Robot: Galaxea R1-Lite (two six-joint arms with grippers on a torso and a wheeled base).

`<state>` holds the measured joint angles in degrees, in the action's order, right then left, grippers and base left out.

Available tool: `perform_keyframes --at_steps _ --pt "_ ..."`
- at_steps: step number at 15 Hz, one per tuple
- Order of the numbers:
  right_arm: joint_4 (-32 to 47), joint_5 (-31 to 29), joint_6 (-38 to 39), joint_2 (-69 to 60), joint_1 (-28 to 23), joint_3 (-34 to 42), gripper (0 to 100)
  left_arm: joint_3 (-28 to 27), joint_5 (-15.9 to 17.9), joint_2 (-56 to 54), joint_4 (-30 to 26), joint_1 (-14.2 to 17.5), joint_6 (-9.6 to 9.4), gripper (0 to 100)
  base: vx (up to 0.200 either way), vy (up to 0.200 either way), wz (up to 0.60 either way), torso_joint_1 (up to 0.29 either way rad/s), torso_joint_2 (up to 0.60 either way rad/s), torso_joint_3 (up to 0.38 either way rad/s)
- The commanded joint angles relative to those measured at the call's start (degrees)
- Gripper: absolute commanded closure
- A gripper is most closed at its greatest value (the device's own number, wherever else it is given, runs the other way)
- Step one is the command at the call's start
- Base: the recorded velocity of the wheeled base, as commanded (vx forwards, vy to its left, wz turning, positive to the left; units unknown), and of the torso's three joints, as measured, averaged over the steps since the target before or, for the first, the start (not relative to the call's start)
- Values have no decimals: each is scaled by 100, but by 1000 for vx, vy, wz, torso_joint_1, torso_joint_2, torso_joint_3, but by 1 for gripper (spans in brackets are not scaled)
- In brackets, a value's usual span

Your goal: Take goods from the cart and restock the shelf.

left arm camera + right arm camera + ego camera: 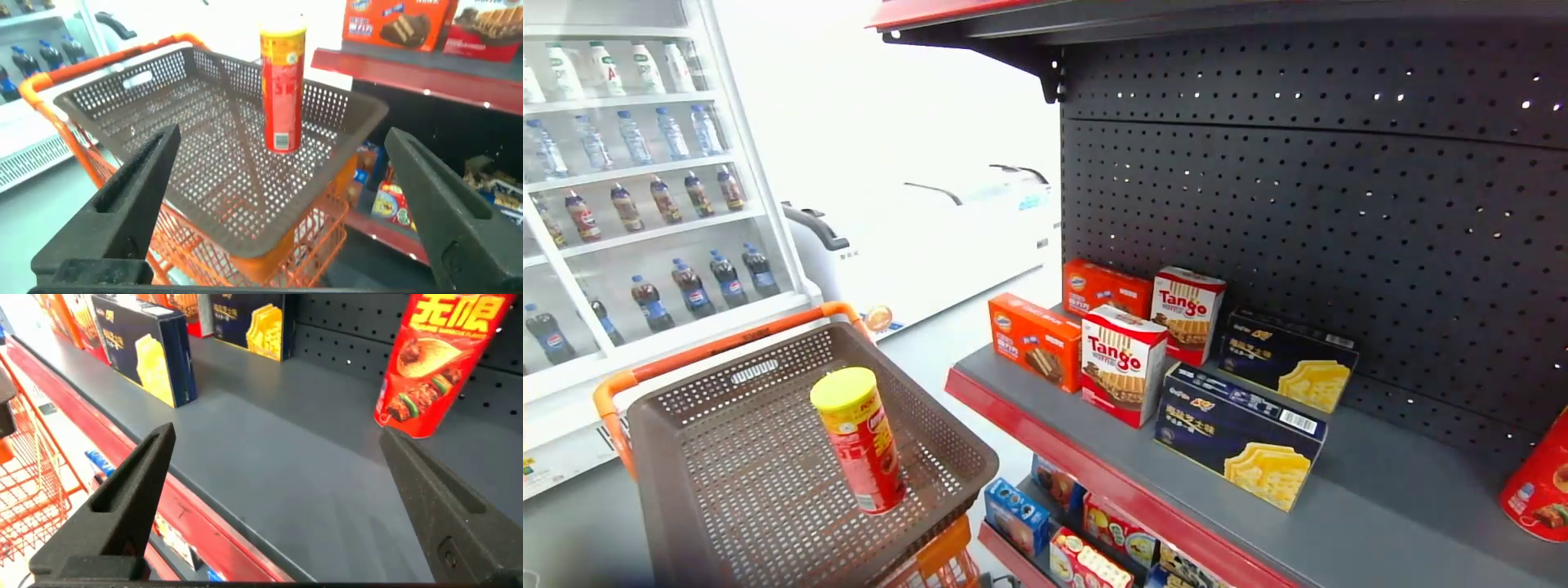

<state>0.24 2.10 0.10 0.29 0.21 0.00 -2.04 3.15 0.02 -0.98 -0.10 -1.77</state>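
A red chip can with a yellow lid (859,439) (282,88) stands upright in the brown basket (727,457) (163,106) of the orange cart. My left gripper (282,204) is open, hanging short of the basket's near rim with the can farther off between its fingers' line. Another red chip can (429,363) (1539,486) stands at the right end of the grey shelf (1380,506) (286,457). My right gripper (282,506) is open over the shelf's front edge, with that can beyond it and nothing between its fingers.
On the shelf stand orange wafer boxes (1035,340), red-and-white wafer boxes (1123,363) and dark blue boxes (1237,434) (147,347). A bare stretch of shelf lies between the blue boxes and the right can. A lower shelf holds snacks (1017,514). A drinks fridge (629,188) stands behind the cart.
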Motion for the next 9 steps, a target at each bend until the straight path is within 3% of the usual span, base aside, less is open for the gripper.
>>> perform_keyframes --at_steps 1,2,3,5,7,8,9 --pt "-7 1 -1 6 -3 0 0 -570 28 -2 -685 -8 -8 0 0 0 0 0 0 0" --pt "-7 1 -1 -3 -3 0 0 -1062 63 6 -1405 -8 -17 0 0 0 0 0 0 0" --pt "-7 1 -1 -3 -3 0 0 -1352 90 296 -1590 -34 -43 0 0 0 0 0 0 0" --pt "-7 1 -1 -3 -3 0 0 -1879 11 1246 -1555 10 -315 0 0 0 0 0 0 0" --pt "-7 1 -1 -3 -3 0 0 -2468 -148 2546 -1511 -8 -456 0 0 0 0 0 0 0" --pt "-7 1 -1 6 -3 0 0 -2530 -191 3241 -1142 -87 -693 0 0 0 0 0 0 0" --pt "-7 1 -1 6 -3 0 0 -2468 -420 3601 -834 -96 -799 0 0 0 0 0 0 0"
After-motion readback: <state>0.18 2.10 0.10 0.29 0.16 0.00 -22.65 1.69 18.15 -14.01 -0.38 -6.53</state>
